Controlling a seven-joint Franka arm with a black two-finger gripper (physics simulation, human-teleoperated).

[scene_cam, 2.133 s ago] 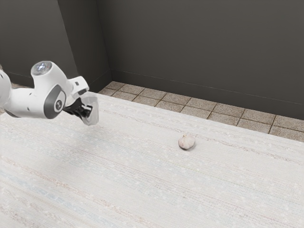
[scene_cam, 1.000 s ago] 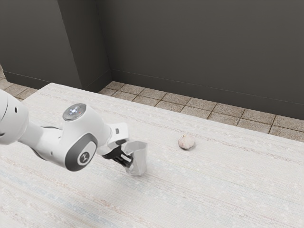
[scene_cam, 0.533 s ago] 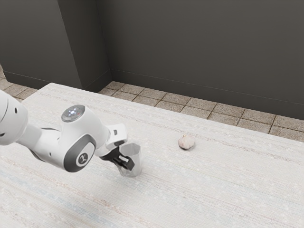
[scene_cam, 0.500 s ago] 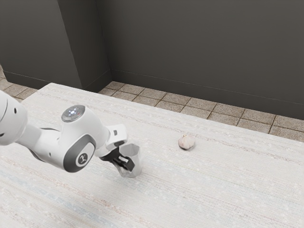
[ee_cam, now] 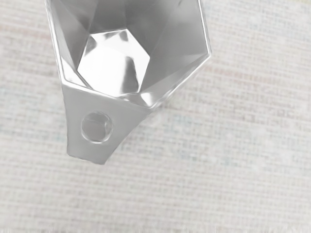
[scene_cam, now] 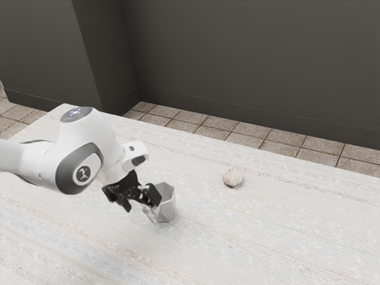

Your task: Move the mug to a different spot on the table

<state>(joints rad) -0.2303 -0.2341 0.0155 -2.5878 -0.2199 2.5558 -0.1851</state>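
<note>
1. As the mug (scene_cam: 162,202) stands upright on its own base on the counter (scene_cam: 273,237), I judge that the placing part of the task is nearly done.
2. The gripper (scene_cam: 133,198) is just beside the mug, on the exterior view's left of it, and low over the counter. Its black fingers (scene_cam: 123,202) look spread and released. I see nothing pressed between them, though the one nearer to the mug is very close to its wall.
3. In the wrist view the mug (ee_cam: 129,53) is seen from above, with its faceted inside open to the camera. Its handle (ee_cam: 95,131) points toward the hand and has bare counter on both sides. I think the handle faces the hand because it is the natural part to grasp on such a mug.
4. A small pale thing, perhaps a garlic bulb (scene_cam: 233,177), lies well apart from the mug, toward the exterior view's right and nearer to the far edge of the counter. It does not stand in the way.
5. The next move should probably take the hand straight away from the handle. If a finger catches the handle, the mug could turn or tip, because it seems light and narrow at the base.
</note>
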